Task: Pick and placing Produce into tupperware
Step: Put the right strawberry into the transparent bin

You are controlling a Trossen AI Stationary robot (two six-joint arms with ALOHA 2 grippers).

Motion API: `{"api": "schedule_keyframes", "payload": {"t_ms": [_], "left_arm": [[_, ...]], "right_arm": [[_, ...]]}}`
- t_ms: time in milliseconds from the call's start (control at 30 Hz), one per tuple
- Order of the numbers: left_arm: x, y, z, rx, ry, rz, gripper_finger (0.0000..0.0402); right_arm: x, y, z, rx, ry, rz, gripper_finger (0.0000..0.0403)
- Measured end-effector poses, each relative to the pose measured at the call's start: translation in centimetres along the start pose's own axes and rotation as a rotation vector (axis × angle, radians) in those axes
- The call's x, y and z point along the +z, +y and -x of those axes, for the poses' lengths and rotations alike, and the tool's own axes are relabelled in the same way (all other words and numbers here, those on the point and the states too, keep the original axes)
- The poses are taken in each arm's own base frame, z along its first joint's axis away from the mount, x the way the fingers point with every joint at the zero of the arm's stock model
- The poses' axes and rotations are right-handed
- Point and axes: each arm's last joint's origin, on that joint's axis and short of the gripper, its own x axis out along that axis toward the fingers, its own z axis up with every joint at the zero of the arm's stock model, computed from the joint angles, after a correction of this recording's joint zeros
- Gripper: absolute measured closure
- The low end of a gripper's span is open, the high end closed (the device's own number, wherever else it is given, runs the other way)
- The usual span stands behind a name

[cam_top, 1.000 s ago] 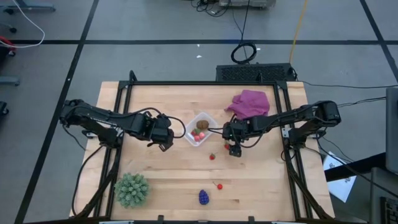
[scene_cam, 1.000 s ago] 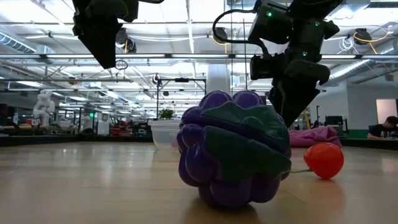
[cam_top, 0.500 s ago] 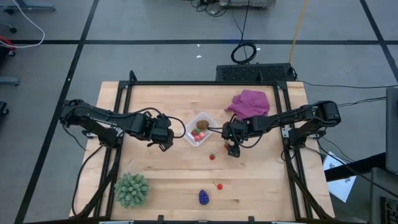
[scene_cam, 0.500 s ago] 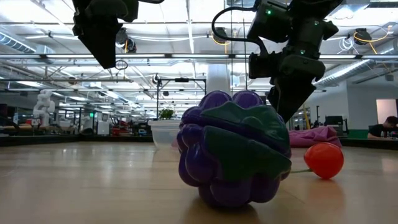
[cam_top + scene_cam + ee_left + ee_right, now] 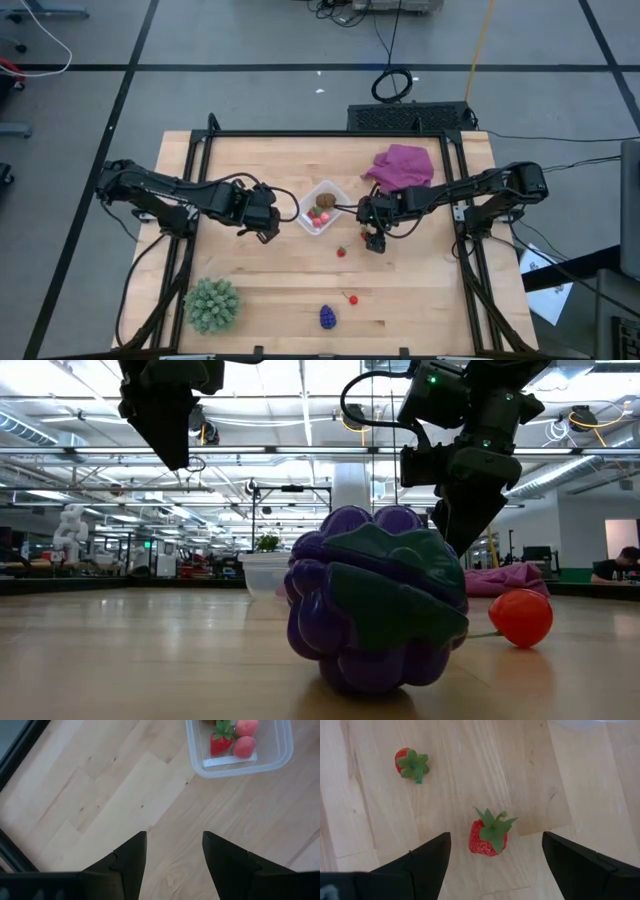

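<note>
The clear tupperware (image 5: 322, 207) stands mid-table and holds a brown oval, a strawberry (image 5: 218, 744) and two pink pieces (image 5: 243, 747). My right gripper (image 5: 495, 855) hovers open just right of the tub. Its fingers stand on either side of a red strawberry (image 5: 487, 837) lying on the wood, without touching it. A second strawberry (image 5: 410, 762) lies nearby, left of it (image 5: 341, 252). A cherry (image 5: 352, 298) and the purple grape bunch (image 5: 327, 317) rest near the near edge. My left gripper (image 5: 172, 855) hangs open above bare wood just left of the tub.
A green spiky plant (image 5: 212, 305) sits at the near-left corner. The magenta cloth (image 5: 402, 165) lies behind the right arm toward the far edge. The black frame rails (image 5: 190, 200) run along both sides. Mostly bare wood lies between the tub and the near edge.
My right gripper is still over the strawberry; its fingers stay open. Nothing has moved.
</note>
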Motion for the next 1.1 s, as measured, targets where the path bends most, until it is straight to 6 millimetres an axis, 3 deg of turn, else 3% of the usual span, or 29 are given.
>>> {"api": "schedule_keyframes", "payload": {"t_ms": [267, 633, 1100], "left_arm": [[0.0, -0.1, 0.0, -0.006, 0.004, -0.003, 0.0204], [0.0, -0.1, 0.0, -0.01, 0.002, -0.004, 0.0204], [0.0, -0.1, 0.0, -0.011, 0.001, -0.005, 0.0204]], "right_arm": [[0.0, 0.0, -0.5, -0.004, 0.014, -0.001, 0.0099], [-0.4, -0.1, -3.4, -0.027, 0.103, -0.009, 0.0099], [-0.2, -0.6, -3.6, -0.025, 0.096, -0.011, 0.0099]]}}
